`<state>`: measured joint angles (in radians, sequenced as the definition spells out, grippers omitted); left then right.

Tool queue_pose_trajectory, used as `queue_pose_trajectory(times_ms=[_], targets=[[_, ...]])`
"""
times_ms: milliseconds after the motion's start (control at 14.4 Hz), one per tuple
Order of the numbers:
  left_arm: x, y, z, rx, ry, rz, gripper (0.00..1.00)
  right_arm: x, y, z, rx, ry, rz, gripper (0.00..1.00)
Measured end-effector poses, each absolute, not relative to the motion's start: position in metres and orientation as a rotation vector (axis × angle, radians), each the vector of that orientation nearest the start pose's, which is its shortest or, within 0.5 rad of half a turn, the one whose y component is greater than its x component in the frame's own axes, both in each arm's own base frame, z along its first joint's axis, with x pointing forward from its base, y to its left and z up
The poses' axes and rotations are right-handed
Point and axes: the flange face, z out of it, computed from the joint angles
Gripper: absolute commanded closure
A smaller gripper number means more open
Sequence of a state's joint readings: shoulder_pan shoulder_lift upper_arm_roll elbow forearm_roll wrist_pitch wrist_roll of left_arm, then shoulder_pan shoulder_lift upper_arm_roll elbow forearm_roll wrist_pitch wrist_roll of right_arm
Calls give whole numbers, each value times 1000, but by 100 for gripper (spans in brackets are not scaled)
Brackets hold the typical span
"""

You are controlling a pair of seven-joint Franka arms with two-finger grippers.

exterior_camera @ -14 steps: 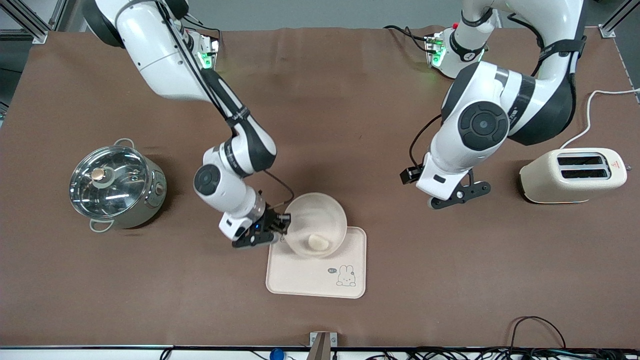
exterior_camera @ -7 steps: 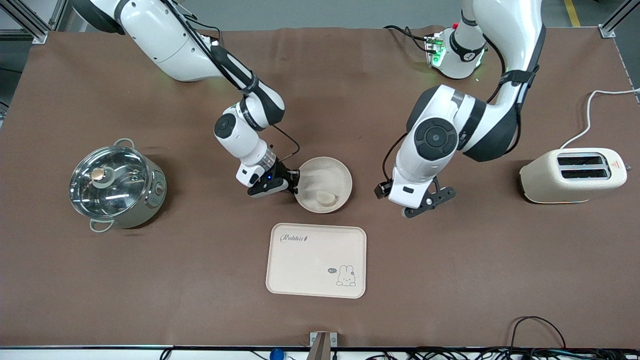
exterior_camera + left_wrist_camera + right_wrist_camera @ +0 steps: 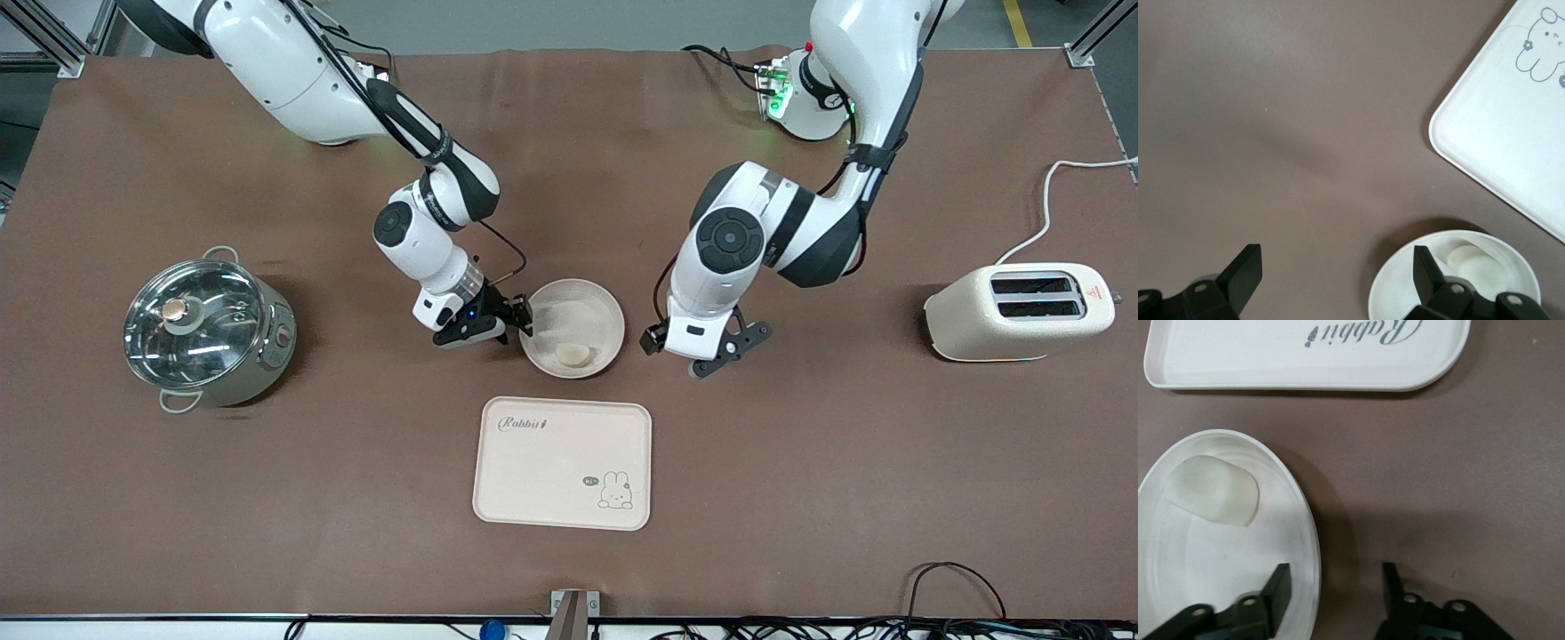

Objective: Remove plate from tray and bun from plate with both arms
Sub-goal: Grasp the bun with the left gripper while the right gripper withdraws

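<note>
The round cream plate rests on the brown table, farther from the front camera than the tray. The pale bun lies in it, on the side toward the tray. My right gripper is open astride the plate's rim at the right arm's end. In the right wrist view that gripper has one finger inside the plate and one outside, with the bun further in. My left gripper hangs open and empty over bare table beside the plate, toward the left arm's end. In its wrist view the left gripper shows the plate and bun by one finger.
A rectangular cream tray with a rabbit drawing lies nearer to the front camera than the plate. A steel pot with a glass lid stands toward the right arm's end. A cream toaster with a white cable stands toward the left arm's end.
The right arm carried the plate with the bun from over the tray to the table farther back, then opened its jaws. The left arm swung in toward the plate.
</note>
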<state>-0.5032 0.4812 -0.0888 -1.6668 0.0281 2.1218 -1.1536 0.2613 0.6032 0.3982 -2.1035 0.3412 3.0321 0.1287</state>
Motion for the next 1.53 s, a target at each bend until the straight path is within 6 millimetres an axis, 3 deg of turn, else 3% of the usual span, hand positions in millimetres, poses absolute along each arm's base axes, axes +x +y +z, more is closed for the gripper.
queue_pose_trajectory(times_ms=[139,416,624,902,1249,1526], targets=[[555,-380,316,-2999,-911,46,0,515,331,208,-2730,-100,-188,0],[543,-413,284,-3009,-1037,6,0,563,275,306,-2739,-4,-114,0],[526,-450,252,-3050,-1143,-42,0,589,211,364,-2753,100,-78,0],[512,-478,216,-3081,-1302,-78,5,625,118,407,-2881,128,-112,0],[517,-485,205,-3033,-1471,-70,9,647,46,481,-3020,147,-171,0],[520,-487,189,-3010,-1499,-56,19,641,-10,543,-3160,213,-101,0]])
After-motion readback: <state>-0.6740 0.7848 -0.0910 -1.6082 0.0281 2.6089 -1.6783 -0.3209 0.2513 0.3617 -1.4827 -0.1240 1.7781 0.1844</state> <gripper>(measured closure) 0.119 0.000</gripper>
